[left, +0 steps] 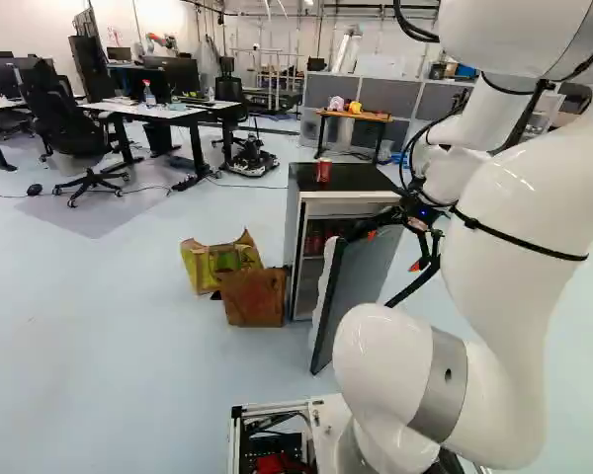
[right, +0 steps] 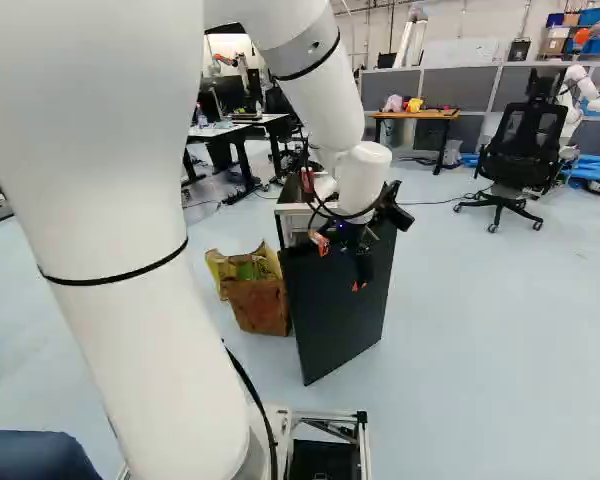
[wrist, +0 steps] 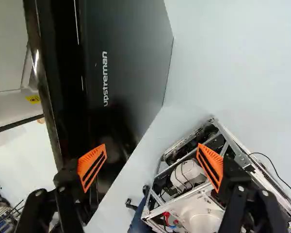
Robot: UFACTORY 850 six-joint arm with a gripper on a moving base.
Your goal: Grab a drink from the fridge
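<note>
End effector [wrist: 152,162] stood with fingers spread beside the fridge door [right: 340,300]; the red drinks [left: 315,243] inside, likely slippery and dentable, wanted a gentle mid-body grip.

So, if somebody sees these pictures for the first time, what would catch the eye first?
The white arm probably comes first, filling the right of the left base view. Next is the small fridge ahead, its dark door open and a red can on top. In the wrist view, two orange pads stand wide apart on the jaws.
</note>
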